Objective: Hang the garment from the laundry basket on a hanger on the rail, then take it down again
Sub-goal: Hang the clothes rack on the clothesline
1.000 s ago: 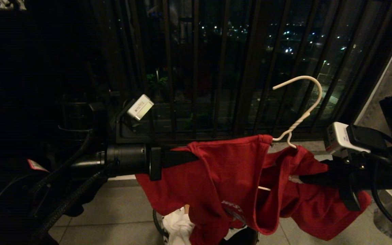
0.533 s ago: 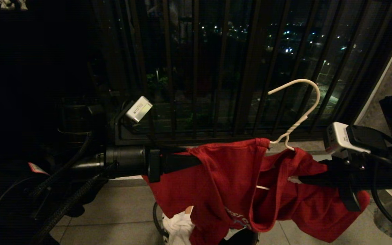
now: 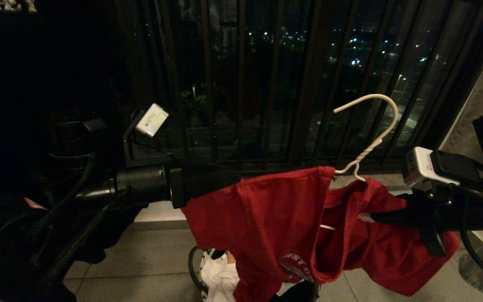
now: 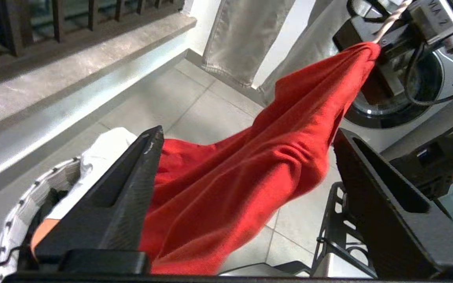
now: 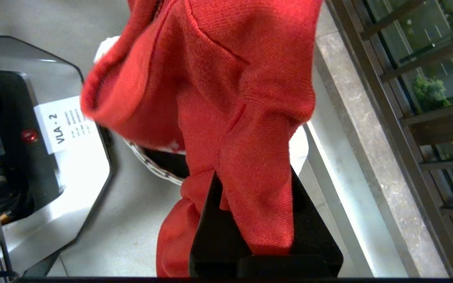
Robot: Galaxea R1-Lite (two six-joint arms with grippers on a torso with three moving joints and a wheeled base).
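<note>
The red garment hangs on the white wire hanger, whose hook stands free in the air. My left gripper is open wide. The cloth passes loosely between its jaws and lies against one finger. In the head view that gripper sits at the garment's left edge. My right gripper is shut on a fold of the garment, at the right side. The laundry basket stands on the floor below. The rail is out of view.
A white cloth lies in the basket. Dark balcony bars and a stone ledge are close ahead. A washing machine stands beyond the right arm. My own base is near the basket.
My left gripper has opened, let go of the garment and drawn back to the left. The garment's left edge has risen slightly. The right gripper and the hanger have stayed in place.
</note>
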